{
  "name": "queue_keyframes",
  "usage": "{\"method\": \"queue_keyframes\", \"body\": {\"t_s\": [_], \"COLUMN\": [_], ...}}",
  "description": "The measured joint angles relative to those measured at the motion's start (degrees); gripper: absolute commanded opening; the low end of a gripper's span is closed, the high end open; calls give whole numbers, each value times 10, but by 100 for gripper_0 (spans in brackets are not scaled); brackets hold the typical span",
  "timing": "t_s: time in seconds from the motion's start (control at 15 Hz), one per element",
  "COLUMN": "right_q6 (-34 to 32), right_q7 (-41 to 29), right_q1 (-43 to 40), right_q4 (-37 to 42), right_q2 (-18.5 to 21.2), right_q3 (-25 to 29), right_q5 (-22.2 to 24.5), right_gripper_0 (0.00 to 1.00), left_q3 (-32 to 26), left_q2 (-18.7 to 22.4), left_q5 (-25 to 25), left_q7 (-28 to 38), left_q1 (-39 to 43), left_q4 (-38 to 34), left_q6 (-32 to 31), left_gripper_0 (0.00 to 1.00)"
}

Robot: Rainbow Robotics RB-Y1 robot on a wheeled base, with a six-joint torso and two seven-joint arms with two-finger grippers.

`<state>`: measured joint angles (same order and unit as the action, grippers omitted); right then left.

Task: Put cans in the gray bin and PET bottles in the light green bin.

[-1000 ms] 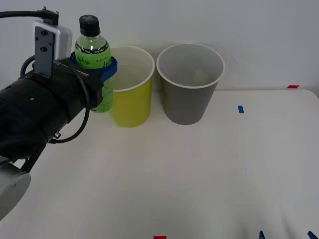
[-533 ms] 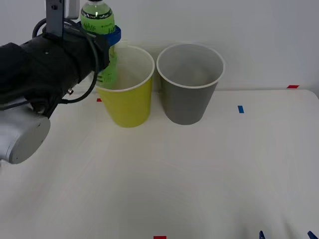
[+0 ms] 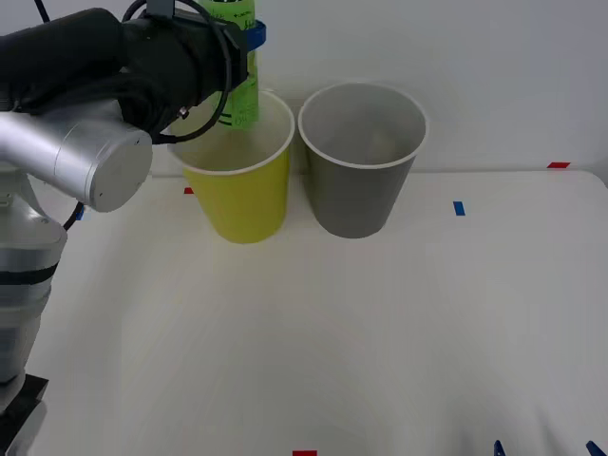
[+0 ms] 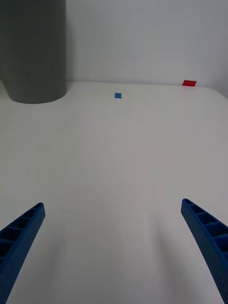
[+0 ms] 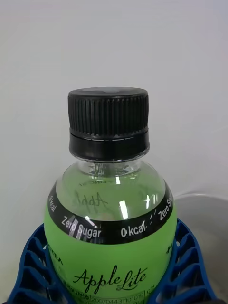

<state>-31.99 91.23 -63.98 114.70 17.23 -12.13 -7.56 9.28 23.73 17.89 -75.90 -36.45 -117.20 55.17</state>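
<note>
1 PET bottle (image 5: 110,223) sits upright, clamped in the left claw (image 5: 111,280) above the light green bin (image 3: 237,195).

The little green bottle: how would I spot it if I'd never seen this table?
Find the two buckets at the white table's far edge. Above the light green bin, left of the gray bin, the left claw holds the PET bottle upright. It is the one clear thing, with a black cap and an "Apple Lite" label.
</note>
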Motion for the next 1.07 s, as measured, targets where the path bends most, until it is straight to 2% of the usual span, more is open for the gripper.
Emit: {"method": "queue_keyframes", "body": {"t_s": [0.2,0.47,1.07], "right_q6": [0,0,0], "right_q7": [0,0,0], "right_q1": [0,0,0], "right_q4": [0,0,0], "right_q2": [0,0,0], "right_q3": [0,0,0], "right_q5": [0,0,0], "right_gripper_0": [100,100,100], "left_q3": [0,1,1], "left_q2": [-6,-14,-19], "left_q5": [-22,-38,-37], "left_q7": [-10,-14,-13], "left_q1": [-13,-30,-47], "left_q4": [32,84,89], "left_q6": [-4,-44,-46], "left_gripper_0": [0,0,0]}}
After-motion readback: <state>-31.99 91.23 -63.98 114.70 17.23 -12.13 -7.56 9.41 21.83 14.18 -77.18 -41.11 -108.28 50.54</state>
